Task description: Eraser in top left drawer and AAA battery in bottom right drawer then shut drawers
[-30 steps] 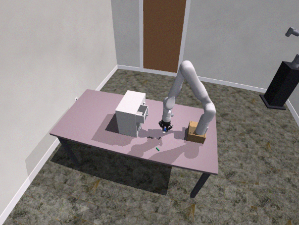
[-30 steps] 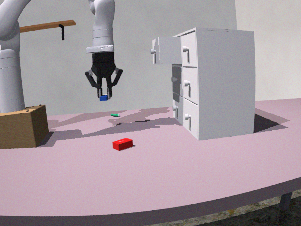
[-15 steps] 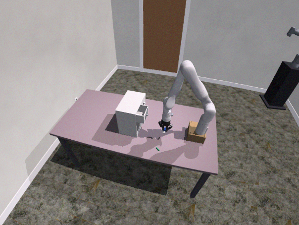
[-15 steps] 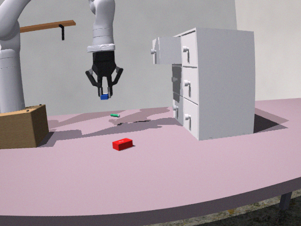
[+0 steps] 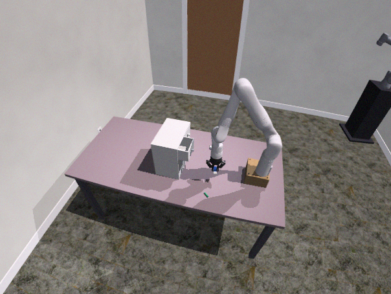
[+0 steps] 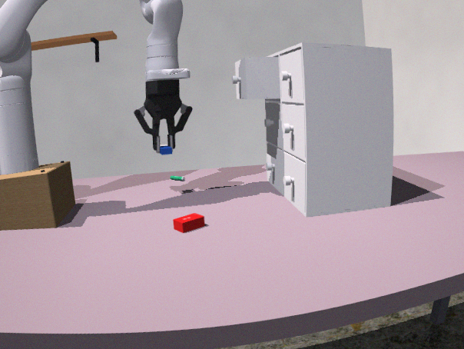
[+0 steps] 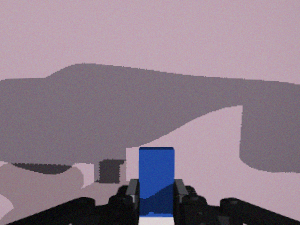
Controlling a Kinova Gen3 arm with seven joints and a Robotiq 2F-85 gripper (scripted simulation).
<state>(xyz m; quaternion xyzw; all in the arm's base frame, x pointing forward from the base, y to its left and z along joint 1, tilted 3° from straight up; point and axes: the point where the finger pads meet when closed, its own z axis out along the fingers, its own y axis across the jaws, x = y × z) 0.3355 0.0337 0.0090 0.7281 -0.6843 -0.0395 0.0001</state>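
Pale marks on the red block (image 6: pixel 189 223), which lies below the pincer (image 5: pixel 215 168) (image 6: pixel 165 144) (image 7: pixel 156 191) on the exterior camera's side, are too small to read. The arm (image 5: pixel 259 111) (image 6: pixel 163 46) arches over, its wrist pointing straight down. The pincer, narrowly parted, grips the blue-sleeved eraser (image 5: pixel 215 169) (image 6: pixel 166 150) (image 7: pixel 156 169) by its sides, well above the table (image 5: pixel 129 139) (image 6: pixel 230 277) (image 7: pixel 150 39). Beyond it, the green battery (image 5: pixel 206 195) (image 6: pixel 177 178) lies on the tabletop. Open space separates the pincer from the chest's (image 5: pixel 173 133) (image 6: pixel 349 131) extended top-left drawer (image 5: pixel 184 155) (image 6: pixel 259 78).
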